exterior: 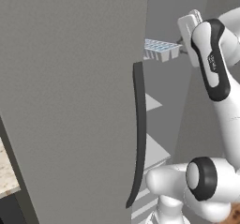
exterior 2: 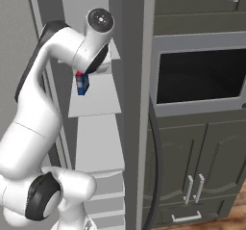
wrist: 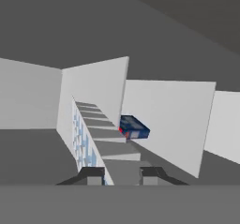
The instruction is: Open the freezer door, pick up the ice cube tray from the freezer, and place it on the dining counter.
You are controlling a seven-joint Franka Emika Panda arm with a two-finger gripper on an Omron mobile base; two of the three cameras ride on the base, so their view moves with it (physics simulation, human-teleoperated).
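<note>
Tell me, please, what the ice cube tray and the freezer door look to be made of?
Ice cube tray: probably thin moulded plastic, pale blue-white, slightly translucent, with a grid of small cells. Freezer door: matte grey panel, possibly painted metal; flat, without reflections. Its handle: darker, smooth, perhaps plastic.

A glossy white robot arm (exterior 2: 29,123) made of rounded, tube-like segments, with black round joint caps, curved black side bands, and small dark fingertips (wrist: 91,175).

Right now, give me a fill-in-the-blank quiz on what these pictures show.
1. The freezer door stands ____.
2. The ____ is shut on the ice cube tray.
3. The small box inside the freezer is dark ____.
Missing words: open; hand; blue.
</note>
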